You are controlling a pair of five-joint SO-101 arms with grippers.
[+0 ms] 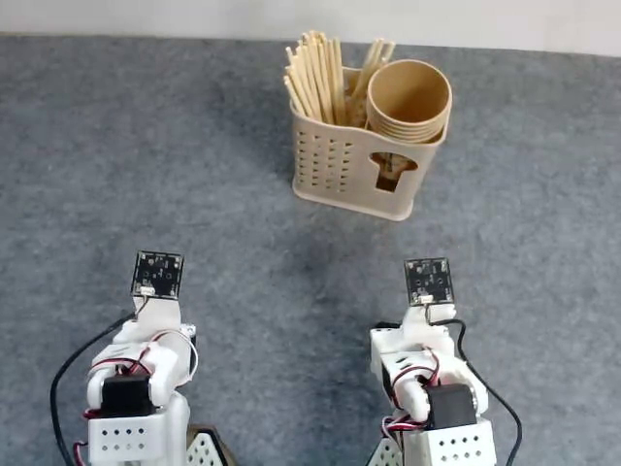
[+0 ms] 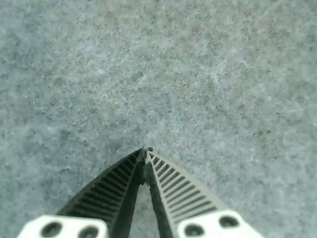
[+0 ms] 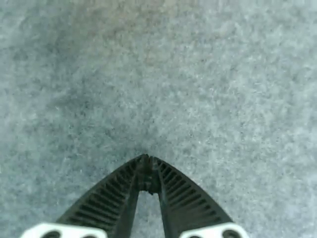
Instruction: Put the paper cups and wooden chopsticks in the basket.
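Note:
A beige perforated basket point(image 1: 340, 170) stands at the back of the grey carpeted table. A stack of tan paper cups point(image 1: 409, 100) sits upright in its right side. A bundle of wooden chopsticks point(image 1: 320, 78) stands in its left side, tips fanning upward. Both arms are folded back near the front edge, well short of the basket. My left gripper point(image 2: 146, 150) is shut over bare carpet with nothing in it. My right gripper point(image 3: 146, 157) is likewise shut and holds nothing, its tips meeting just above the carpet.
Grey carpet point(image 1: 243, 252) stretches between the arms and the basket. The left arm's body point(image 1: 136, 388) and the right arm's body point(image 1: 427, 388) sit at the near edge. A pale strip runs along the far edge.

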